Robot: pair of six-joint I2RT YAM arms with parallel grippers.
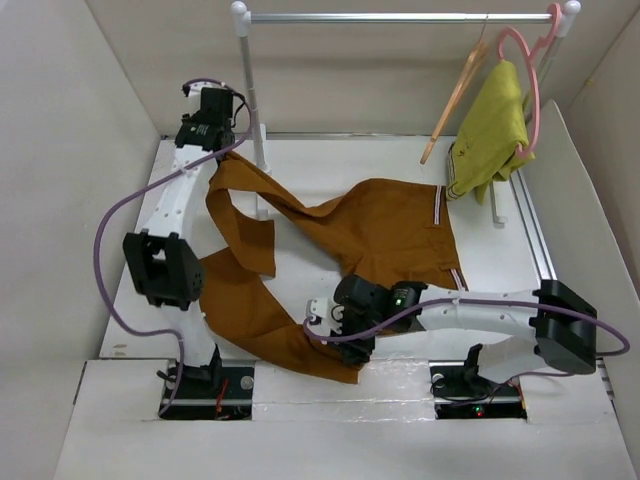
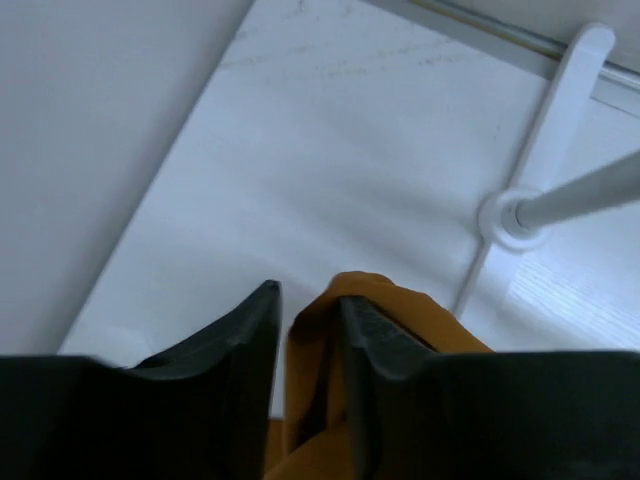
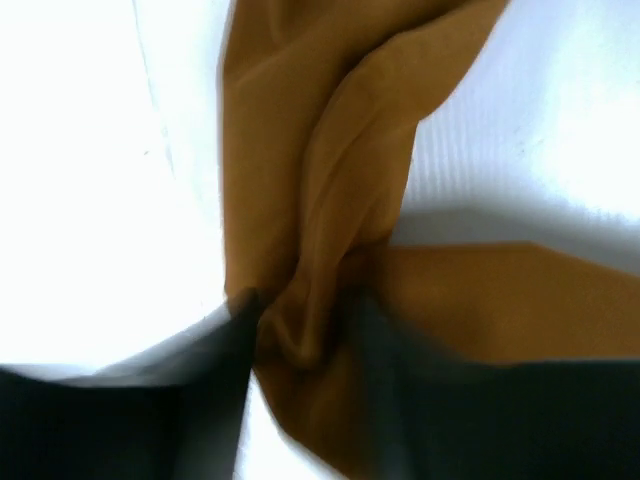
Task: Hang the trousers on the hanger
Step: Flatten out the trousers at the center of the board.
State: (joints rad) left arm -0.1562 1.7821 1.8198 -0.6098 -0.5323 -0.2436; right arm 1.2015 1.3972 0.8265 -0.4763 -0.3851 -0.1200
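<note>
Right tool (image 3: 305, 320): nearest the right wrist lens; its two dark fingers (image 3: 215, 390) are pressed onto a bunched fold of the trousers (image 3: 320, 180), with cloth filling the gap between them.
Left tool (image 2: 305, 310): fingers (image 2: 235, 350) nearly together, pinching a thin ridge of the same rust-brown cloth, with white worktop (image 2: 330, 150) below.
Grip sites, overhead view: the left tool is at the far left, beside the rail post (image 1: 250, 90), and holds one leg partway along. The right tool is near the front middle, on the edge of the other leg.
Trousers, position: spread over the middle of the worktop, legs running left. The white-striped waistband lies on the right, just below the hanging yellow-green garment (image 1: 490, 130).
Hanger (image 1: 455, 95): thin, wooden and bare, hooked on the rail (image 1: 400, 17) at the far right, beside the pink hanger (image 1: 530, 70) that carries the garment. It is well apart from both tools.
Handling (judgement): soft, limp cloth, not fragile. It will sag and trail between the two grips and may drag across the worktop. A pinch on a single fold could slip.
Where to hold (judgement): firmest at thick seams such as the hems or waistband corners, with the two tools spread apart so the span stays flat enough to drape.
Progress (judgement): early; nothing is on the hanger yet.
</note>
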